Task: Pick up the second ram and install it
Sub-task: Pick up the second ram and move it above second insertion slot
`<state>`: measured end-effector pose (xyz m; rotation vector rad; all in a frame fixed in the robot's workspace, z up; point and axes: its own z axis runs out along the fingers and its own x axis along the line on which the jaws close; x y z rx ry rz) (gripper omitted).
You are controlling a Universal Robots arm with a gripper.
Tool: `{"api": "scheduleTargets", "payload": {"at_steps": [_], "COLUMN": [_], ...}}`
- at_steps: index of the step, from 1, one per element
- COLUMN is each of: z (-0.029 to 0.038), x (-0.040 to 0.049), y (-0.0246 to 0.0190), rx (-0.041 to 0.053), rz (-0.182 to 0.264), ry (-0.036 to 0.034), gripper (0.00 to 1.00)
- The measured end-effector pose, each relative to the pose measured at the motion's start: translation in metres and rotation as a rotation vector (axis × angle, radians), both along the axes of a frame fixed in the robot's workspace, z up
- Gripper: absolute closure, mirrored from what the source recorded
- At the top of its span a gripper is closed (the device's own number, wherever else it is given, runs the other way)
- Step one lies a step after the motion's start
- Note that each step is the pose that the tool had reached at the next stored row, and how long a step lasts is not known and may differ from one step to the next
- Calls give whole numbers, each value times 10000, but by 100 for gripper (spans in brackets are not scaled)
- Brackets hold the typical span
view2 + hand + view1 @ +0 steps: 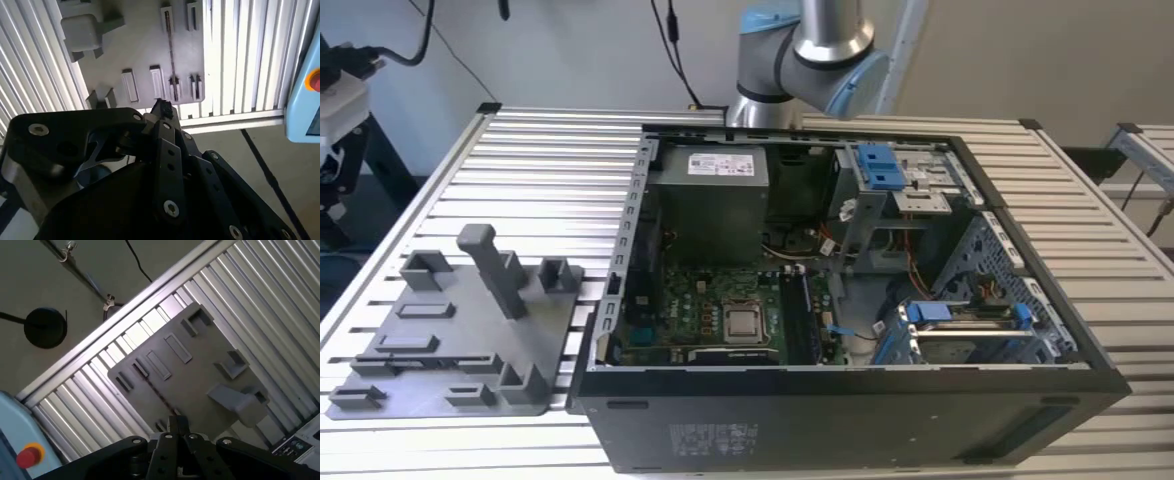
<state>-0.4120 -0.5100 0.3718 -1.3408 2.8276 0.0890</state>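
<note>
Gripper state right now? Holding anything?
Gripper: shut, fingertips together with nothing between them, held above the grey tray.

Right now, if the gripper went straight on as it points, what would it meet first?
Probably the second ram, the thin dark stick on edge in the grey tray: the gripper points at its near end. Depth is unclear, so it could touch the tray beside it.

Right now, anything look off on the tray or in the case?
Nothing stands out. The memory stick stands on edge, straight in its slot on the grey tray; the hand hangs above the tray, shut. The open computer case sits square on the table, nothing spilled.
</note>
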Motion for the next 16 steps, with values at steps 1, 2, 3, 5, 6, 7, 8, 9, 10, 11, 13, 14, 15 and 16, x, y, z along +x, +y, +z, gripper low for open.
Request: {"api": "scheduleTargets", "payload": {"at_steps": [1, 2, 3, 5, 6, 7, 8, 9, 10, 11, 13, 14, 15, 16], "z": [-2, -4, -6, -10, -13, -17, -22, -25, -30, -36, -46, -51, -56, -61], "x": [0, 0, -2, -5, -6, -7, -8, -8, -8, -8, -8, -8, -8, -8], "y": [0, 0, 0, 0, 1, 1, 1, 1, 2, 2, 2, 3, 2, 2], "rx": [0, -2, -15, -55, -78, -93, -100, -104, -110, -118, -126, -127, -127, -128], "rz": [151, 282, 383, 603, 716, 844, 986, 1126, 1258, 1384, 1694, 1862, 2042, 2238], "ry": [11, 22, 33, 49, 55, 58, 61, 64, 63, 62, 63, 61, 59, 58], "gripper": [89, 89, 89, 89, 89, 89, 89, 89, 89, 89, 89, 89, 89, 89]}}
